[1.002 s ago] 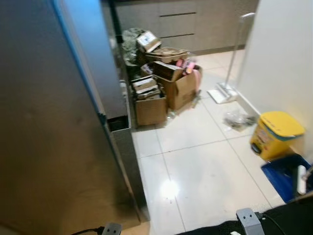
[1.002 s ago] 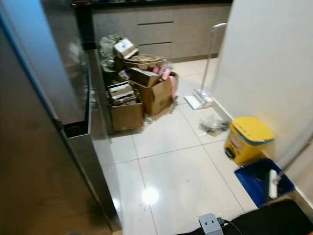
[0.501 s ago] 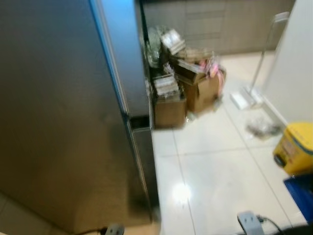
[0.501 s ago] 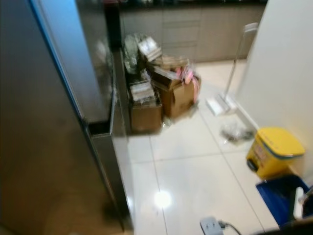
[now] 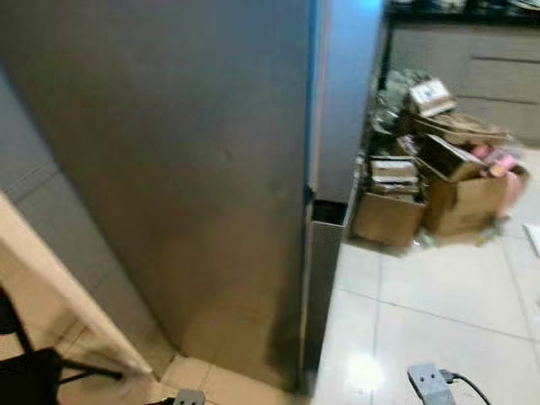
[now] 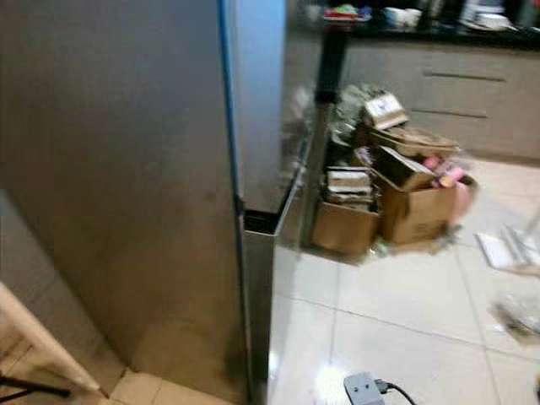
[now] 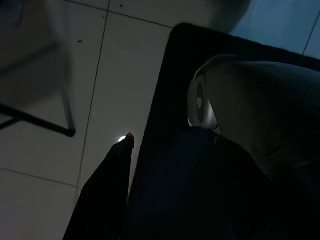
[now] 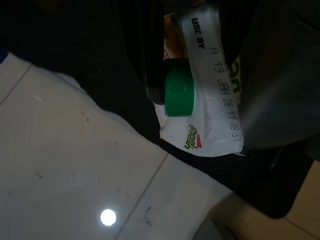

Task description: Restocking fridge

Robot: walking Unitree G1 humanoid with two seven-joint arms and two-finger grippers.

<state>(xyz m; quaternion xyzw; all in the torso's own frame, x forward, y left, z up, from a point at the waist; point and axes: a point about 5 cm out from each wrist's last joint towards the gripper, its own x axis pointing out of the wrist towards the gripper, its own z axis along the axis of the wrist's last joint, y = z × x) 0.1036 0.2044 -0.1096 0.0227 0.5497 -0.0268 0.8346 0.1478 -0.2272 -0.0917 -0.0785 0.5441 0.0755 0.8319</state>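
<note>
The tall steel fridge [image 5: 186,169] stands right before me with its doors closed; a blue-lit seam [image 5: 314,84] runs down its front. In the right wrist view a white carton [image 8: 215,105] with a green screw cap [image 8: 179,93] and a printed use-by date sits between the black fingers [image 8: 154,60] of my right gripper [image 8: 210,65], which is shut on it and hangs low over the pale floor tiles. My left gripper [image 7: 125,170] hangs idle in the dark beside my black leg.
A heap of open cardboard boxes [image 5: 439,194] lies on the floor right of the fridge, before grey drawer cabinets [image 6: 472,93]. A pale wooden bar [image 5: 67,287] and a black chair leg [image 5: 34,371] stand at the lower left. White tiled floor [image 5: 447,312] lies open at right.
The camera has swung left: the fridge now takes up the left and middle, the boxes have slid right, and the yellow bin and blue pan have left the picture.
</note>
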